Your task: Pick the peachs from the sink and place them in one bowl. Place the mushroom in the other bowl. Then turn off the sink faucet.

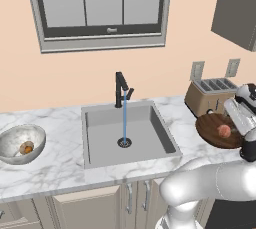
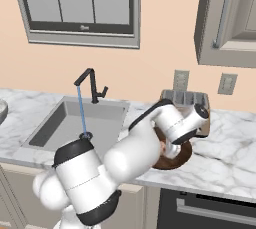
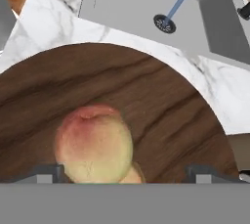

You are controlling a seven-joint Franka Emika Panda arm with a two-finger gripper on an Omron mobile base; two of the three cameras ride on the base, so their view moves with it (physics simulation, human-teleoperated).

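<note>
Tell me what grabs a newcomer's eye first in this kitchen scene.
The thin blue stream of water running from the black faucet into the empty-looking sink. Then the white arm's open claw above a peach in the wooden bowl, right of the sink, and the mushroom in the grey bowl at left.

In the hand view the peach (image 3: pixel 95 145) loses its lower part behind the grey band, and a sliver of a 2nd peach (image 3: pixel 133 175) beside it is too cropped to judge. The wooden bowl (image 3: pixel 171 120) runs off the left edge there. In the right base view the arm hides most of that bowl (image 2: pixel 176 162). The mushroom (image 1: pixel 27 148) in the speckled bowl (image 1: pixel 15 140) is too small for detail.
</note>
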